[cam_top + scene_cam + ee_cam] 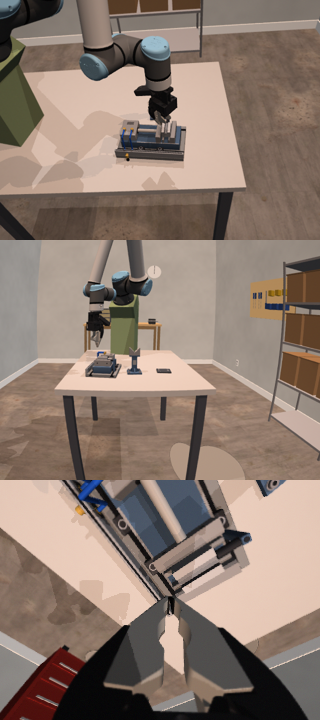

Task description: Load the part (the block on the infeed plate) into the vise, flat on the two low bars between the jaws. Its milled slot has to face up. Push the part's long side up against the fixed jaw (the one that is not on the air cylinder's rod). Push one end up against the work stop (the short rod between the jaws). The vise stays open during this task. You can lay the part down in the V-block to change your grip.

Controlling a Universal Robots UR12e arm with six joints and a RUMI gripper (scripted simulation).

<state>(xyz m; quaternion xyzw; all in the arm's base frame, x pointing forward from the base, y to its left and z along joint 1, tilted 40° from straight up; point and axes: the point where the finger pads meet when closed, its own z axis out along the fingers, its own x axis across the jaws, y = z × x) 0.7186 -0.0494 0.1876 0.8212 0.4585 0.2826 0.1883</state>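
Note:
The part (pixel 168 130) (pixel 195 571) lies between the jaws of the open vise, with its dark milled slot facing up. It is close to the fixed jaw (pixel 173 132); whether they touch I cannot tell. A gap separates it from the movable jaw (pixel 158 133) (pixel 192 544) on the cylinder rod. The work stop (pixel 231 549) points at the part's end nearer the V-block and looks close to it; contact is unclear. The low bars are hidden. My gripper (pixel 162 122) (pixel 97 346) (pixel 169 597) is shut and empty, above the vise.
The V-block (pixel 134 352) stands on its post beside the vise. The infeed plate (pixel 163 370) lies beyond it with no block on it. Blue air hoses (pixel 130 139) and the cylinder body (pixel 130 126) are at the other end of the vise.

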